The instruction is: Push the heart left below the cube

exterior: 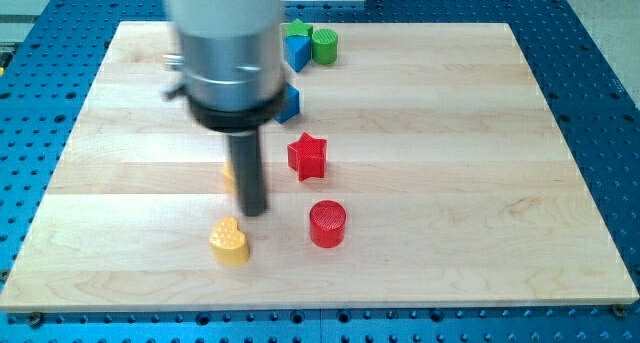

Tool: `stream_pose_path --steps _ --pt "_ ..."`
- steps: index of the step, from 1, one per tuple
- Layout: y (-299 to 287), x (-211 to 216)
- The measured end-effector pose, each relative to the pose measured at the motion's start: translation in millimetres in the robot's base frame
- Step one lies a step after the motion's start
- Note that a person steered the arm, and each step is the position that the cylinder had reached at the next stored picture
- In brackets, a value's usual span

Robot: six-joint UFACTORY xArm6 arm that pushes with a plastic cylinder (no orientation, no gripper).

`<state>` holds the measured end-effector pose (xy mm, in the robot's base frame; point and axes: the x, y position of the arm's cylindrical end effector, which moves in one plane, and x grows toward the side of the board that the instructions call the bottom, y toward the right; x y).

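Observation:
A yellow heart (230,241) lies near the view's bottom, left of centre, on the wooden board (450,163). A blue cube (288,102) shows partly behind the arm, above the heart. My tip (253,212) is the end of a dark rod. It stands just above and to the right of the yellow heart, close to it, and I cannot tell if they touch. A yellow block (229,173) peeks out behind the rod's left side, mostly hidden.
A red star (307,155) and a red cylinder (327,224) lie right of the rod. At the board's top are a green star (297,28), a blue block (296,51) and a green cylinder (325,45). A blue perforated table (600,43) surrounds the board.

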<state>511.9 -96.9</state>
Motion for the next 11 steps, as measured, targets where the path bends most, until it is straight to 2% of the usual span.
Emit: stream_pose_path --steps 1,2,3,4,5,6,7,9,10,11 --pt "-27.7 -37.7" --pt "-29.3 -47.7" --pt "-55.7 -28.4" --pt "-66.0 54.5" --pt "-22.9 93.5" --pt "8.1 50.5" --pt "-4.1 -19.0" --pt "0.7 73.1" --pt "35.2 17.9" --pt "2.8 -55.3"
